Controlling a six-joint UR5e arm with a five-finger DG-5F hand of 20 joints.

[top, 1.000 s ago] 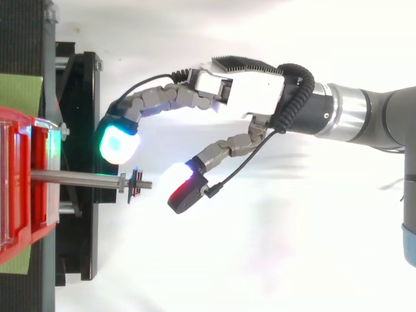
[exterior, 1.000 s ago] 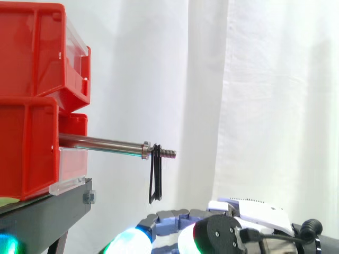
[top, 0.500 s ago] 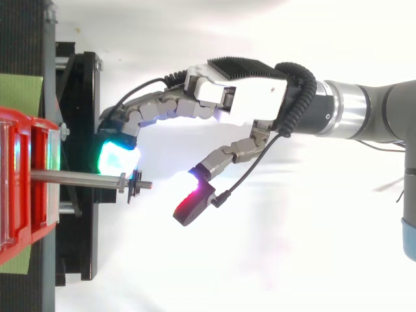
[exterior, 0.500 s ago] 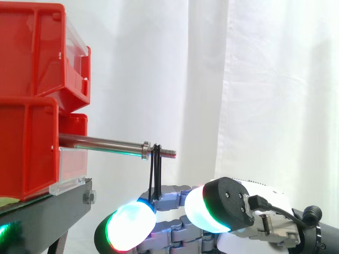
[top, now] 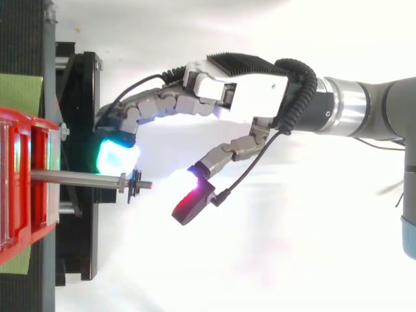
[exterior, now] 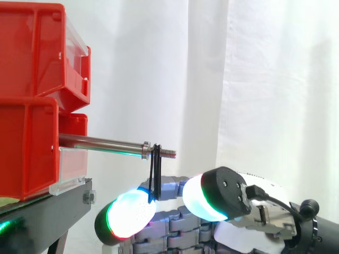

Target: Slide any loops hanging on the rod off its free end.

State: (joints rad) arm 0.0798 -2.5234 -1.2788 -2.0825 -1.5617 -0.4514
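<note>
The rod [exterior: 100, 143] projects level from the red bins [exterior: 32, 106], which stand on the black stand [exterior: 42, 217], and ends in a bare threaded tip. The loop [exterior: 155, 177], a thin black band, hangs on that threaded section just outboard of the collar [exterior: 145, 150], close to the free end. Beyond the tip the side view shows open room up to the white curtain [exterior: 265, 79], with nothing level with the rod. The top view adds what the side view cannot: my hand [top: 253, 97] enters from the right with the palm well clear of the rod. One finger arches round to place its cyan-green pad [top: 116, 156] close beside the rod, next to the collar. My thumb pad [top: 190, 203], glowing red, lies past the tip and a little off the rod's line on the opposite side. From above, the loop reads as a short dark mark across the rod. The side view supplies the heights. Both glowing pads sit below rod level, and the loop's lower end reaches down to the upper edge of the nearer pad. I cannot tell whether they touch. My fingers are gently curved and spread wide from the thumb, and they grip nothing. The loop hangs free on the rod.
</note>
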